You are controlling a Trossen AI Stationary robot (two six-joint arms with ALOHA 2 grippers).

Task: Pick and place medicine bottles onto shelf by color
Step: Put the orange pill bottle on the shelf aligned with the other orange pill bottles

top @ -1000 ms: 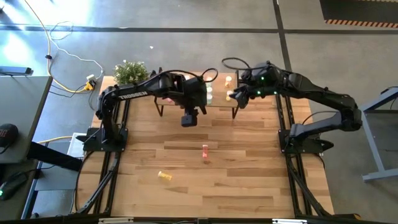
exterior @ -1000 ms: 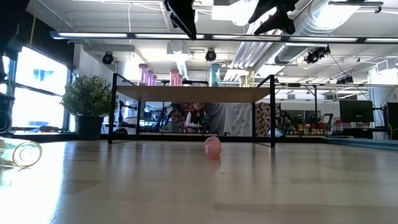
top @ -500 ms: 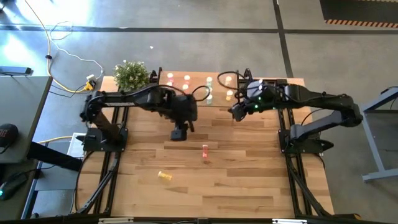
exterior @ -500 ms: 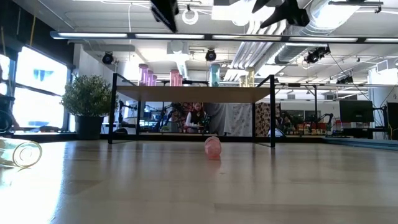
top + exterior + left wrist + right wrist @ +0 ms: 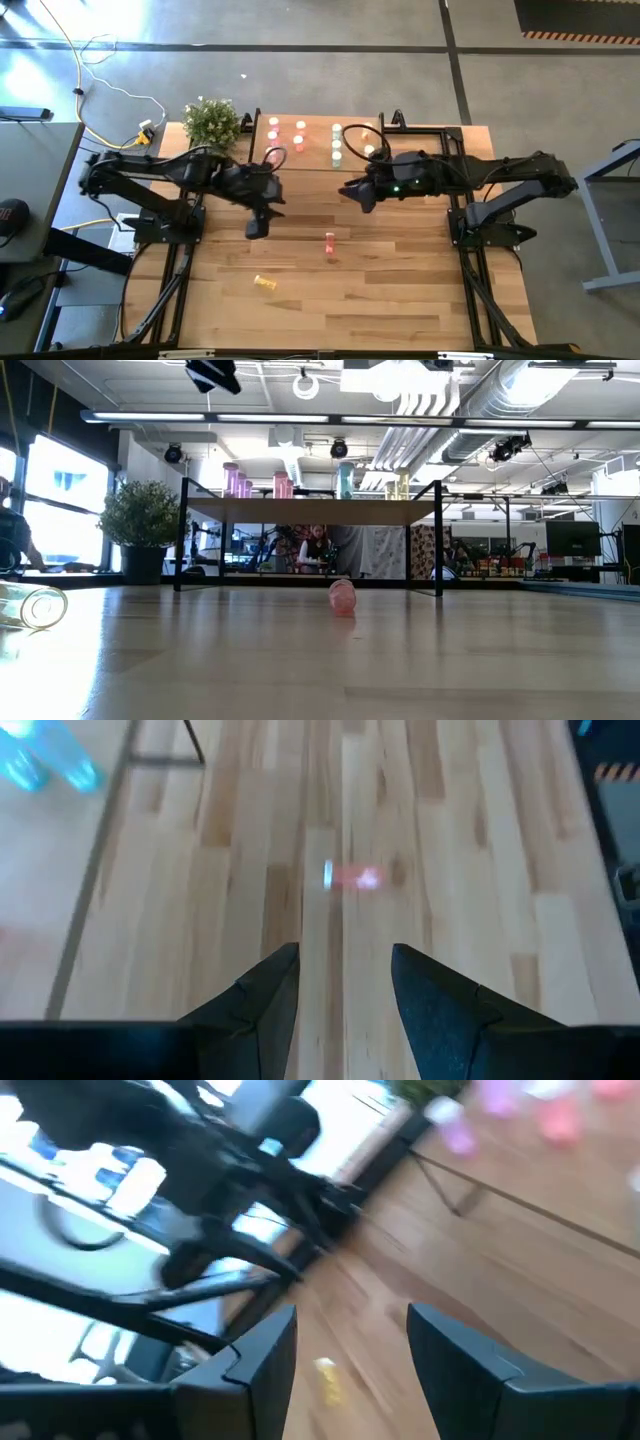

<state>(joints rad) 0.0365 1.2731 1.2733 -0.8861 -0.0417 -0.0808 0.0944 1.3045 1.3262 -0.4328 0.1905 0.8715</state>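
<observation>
Bare planks lie under the left gripper (image 5: 256, 229), empty and part-open, which is drawing away from the pink bottle (image 5: 329, 242) lying near; right gripper (image 5: 352, 191) hovers empty, open.

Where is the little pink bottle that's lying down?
In the high view the pink bottle lies on its side mid-table, in front of the shelf, between the left hand and the right hand.

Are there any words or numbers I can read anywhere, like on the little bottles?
None can be read.
The pink bottle and yellow bottle on the table: too small to show any label.
The bottles on the shelf: too small as well.
</observation>
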